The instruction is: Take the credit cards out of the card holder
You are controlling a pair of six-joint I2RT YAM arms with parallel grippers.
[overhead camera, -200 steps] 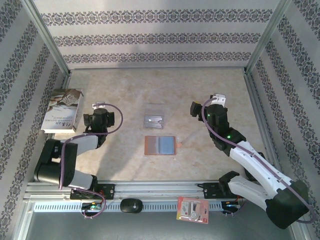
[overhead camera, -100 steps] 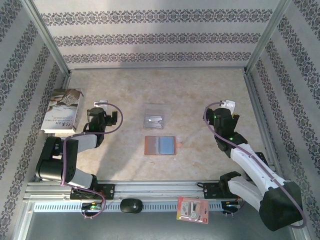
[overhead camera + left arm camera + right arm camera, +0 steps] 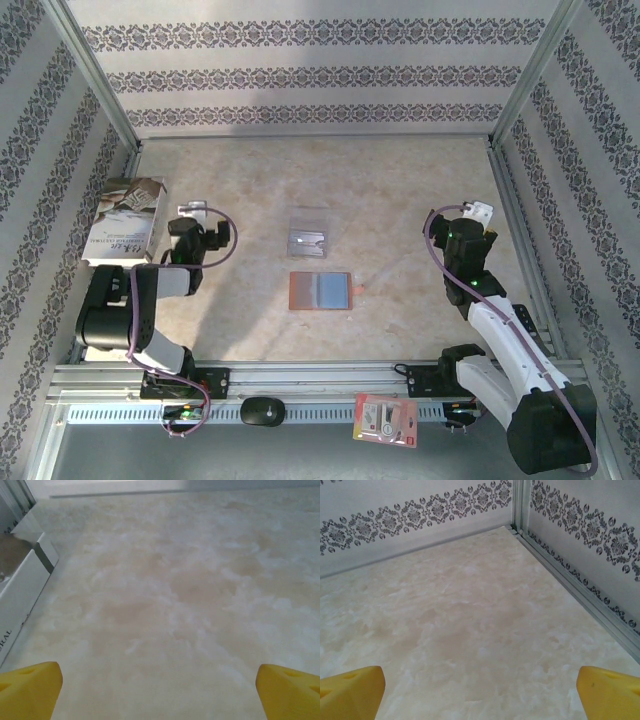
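Both pincers released and empty, jaws spread wide: left pincer (image 3: 193, 212) with yellow fingertips (image 3: 30, 687) over bare table (image 3: 165, 605), right pincer (image 3: 478, 213) the same, fingertips (image 3: 351, 690) facing the far right corner. Change over the last second: only the right arm has swung outward. The right pincer has gone from mid-table toward the right edge. The left pincer has barely moved and is still just beside the book (image 3: 125, 220). Nothing else has moved. The card holder (image 3: 320, 291) lies open and flat near the middle of the table, grey-blue lining up, well apart from both pincers. Just beyond it is a clear sleeve (image 3: 309, 226) with one small pale card (image 3: 308, 241) on or in it. Can't tell whether any credit cards remain in the pockets. Likely reading: pincers backing off after the job is done, or resetting, with no grasp under way. A red-and-white packet (image 3: 386, 420) sits on the near rail.
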